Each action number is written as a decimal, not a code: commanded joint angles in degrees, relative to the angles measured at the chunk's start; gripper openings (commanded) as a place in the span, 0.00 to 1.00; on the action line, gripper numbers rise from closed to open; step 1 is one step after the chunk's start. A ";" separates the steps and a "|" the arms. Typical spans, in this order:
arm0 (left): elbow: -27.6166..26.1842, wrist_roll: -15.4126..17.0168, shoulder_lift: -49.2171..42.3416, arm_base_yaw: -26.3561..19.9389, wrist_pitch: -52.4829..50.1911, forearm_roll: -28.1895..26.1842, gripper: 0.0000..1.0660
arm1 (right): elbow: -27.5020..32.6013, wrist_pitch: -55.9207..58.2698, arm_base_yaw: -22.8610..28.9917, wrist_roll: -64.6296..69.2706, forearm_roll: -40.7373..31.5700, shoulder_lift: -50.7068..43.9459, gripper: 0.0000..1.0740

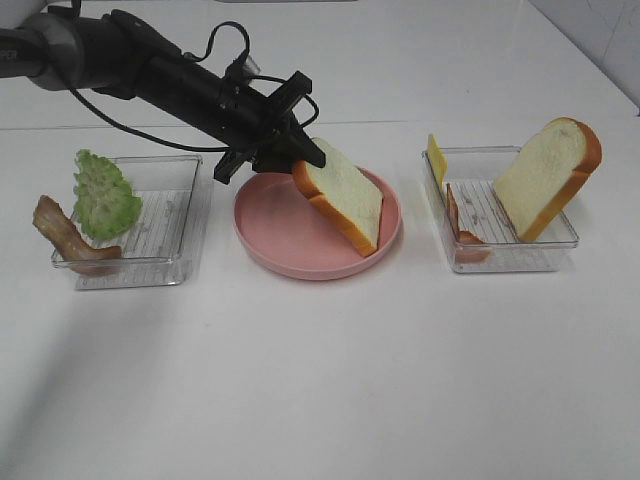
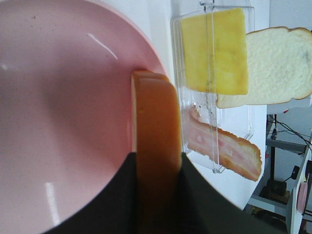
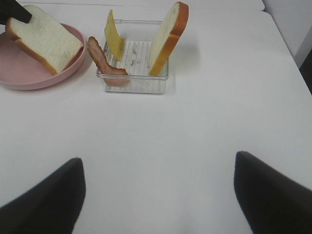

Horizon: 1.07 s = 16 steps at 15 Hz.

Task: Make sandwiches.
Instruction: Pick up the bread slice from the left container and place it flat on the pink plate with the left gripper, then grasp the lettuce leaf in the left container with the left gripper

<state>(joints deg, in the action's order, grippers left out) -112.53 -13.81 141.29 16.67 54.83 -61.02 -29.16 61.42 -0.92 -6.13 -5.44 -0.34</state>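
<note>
Exterior high view: left gripper (image 1: 303, 160) pinches a bread slice (image 1: 345, 195) by its crust, tilted, lower edge resting in the pink plate (image 1: 270, 245) mid-table (evidently being laid down as the sandwich base). Right gripper (image 3: 156, 195) hangs spread wide, empty.

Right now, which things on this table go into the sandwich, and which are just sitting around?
Sandwich parts: gripped bread slice, second bread slice, cheese, lettuce, left bacon strip, right bacon strip.
Only holding things: pink plate, left tray, right tray.
</note>
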 commanded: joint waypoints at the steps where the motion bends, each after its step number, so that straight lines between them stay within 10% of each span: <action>1: 0.06 -0.17 0.40 0.17 -0.17 -0.74 0.12 | 0.11 -0.46 -0.46 -0.46 -0.11 -0.80 0.73; 6: 0.00 -0.92 -0.17 0.17 0.29 -0.17 0.81 | 0.11 -0.46 -0.46 -0.46 -0.11 -0.80 0.73; 10: 0.00 -2.12 -4.87 0.17 -0.17 13.35 0.81 | 0.11 -0.46 -0.46 -0.46 -0.11 -0.80 0.73; 16: 0.00 6.47 -12.78 0.11 1.09 33.92 0.81 | 0.11 -0.46 -0.46 -0.46 -0.11 -0.80 0.73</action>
<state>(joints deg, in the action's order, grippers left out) -112.53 -8.31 129.66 16.67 55.46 -28.19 -29.16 61.42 -0.92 -6.13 -5.44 -0.34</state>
